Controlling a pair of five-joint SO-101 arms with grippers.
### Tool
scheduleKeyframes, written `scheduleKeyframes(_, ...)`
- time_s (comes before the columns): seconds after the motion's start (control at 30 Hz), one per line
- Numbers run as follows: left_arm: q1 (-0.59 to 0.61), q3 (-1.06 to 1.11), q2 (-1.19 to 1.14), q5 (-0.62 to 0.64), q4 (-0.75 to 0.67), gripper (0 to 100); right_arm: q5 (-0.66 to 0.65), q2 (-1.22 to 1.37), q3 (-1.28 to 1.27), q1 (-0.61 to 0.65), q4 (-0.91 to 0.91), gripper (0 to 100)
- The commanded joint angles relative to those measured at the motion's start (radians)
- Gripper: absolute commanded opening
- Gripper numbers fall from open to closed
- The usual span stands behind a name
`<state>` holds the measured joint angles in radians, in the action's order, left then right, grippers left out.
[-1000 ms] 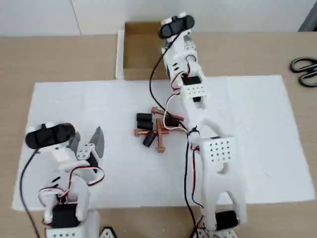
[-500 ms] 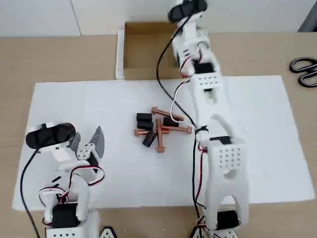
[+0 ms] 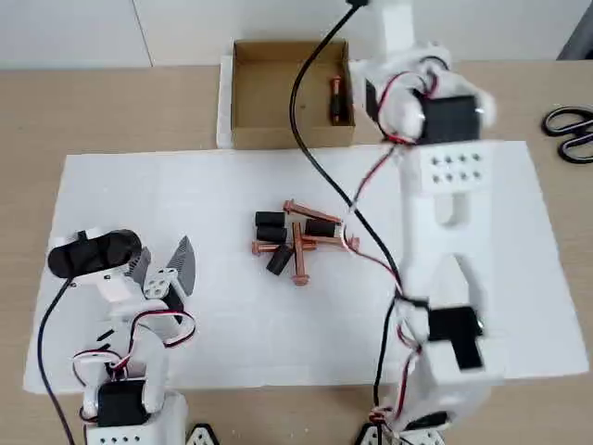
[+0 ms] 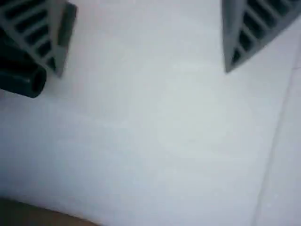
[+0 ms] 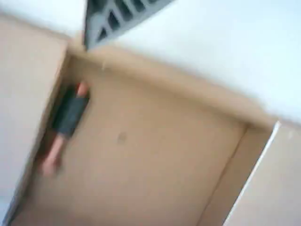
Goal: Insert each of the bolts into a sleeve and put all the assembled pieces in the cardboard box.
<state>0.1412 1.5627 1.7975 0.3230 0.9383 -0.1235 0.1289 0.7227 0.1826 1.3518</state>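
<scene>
Now, one assembled piece lies in the cardboard box at the counter's back edge, with the right claw above it, spread and empty. Best to lift clear of the box wall, then take a loose bolt from the mid-counter pile by its shank. The left claw, wide open and empty, can ready for a sleeve.

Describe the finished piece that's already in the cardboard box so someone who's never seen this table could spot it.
Look to the cardboard box at the table's far edge, just beyond the white mat. Against its right wall lies one copper bolt with a black sleeve slid over it. Unlike the loose bolts and sleeves heaped on the mat, it is assembled and alone.
</scene>
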Motion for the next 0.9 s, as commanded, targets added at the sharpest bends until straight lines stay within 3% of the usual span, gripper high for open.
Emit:
scheduleKeyframes(0.0, -0.002, 0.044, 0.011, 0.0, -0.02, 21, -0.003, -0.15, 0.057, -0.004, 0.16, 12.3)
scheduleKeyframes(0.13, 0.0, 0.12, 0.006, 0.0, -0.164, 21, -0.003, -0.243, 0.057, -0.004, 0.283, 12.3)
scheduleKeyframes(0.53, 0.0, 0.119, 0.011, 0.0, -0.221, 21, -0.005, -0.473, 0.032, -0.005, 0.311, 12.3)
scheduleKeyframes(0.87, 0.002, 0.119, 0.011, 0.0, -0.213, 21, -0.008, -0.739, -0.427, -0.005, 0.318, 12.3)
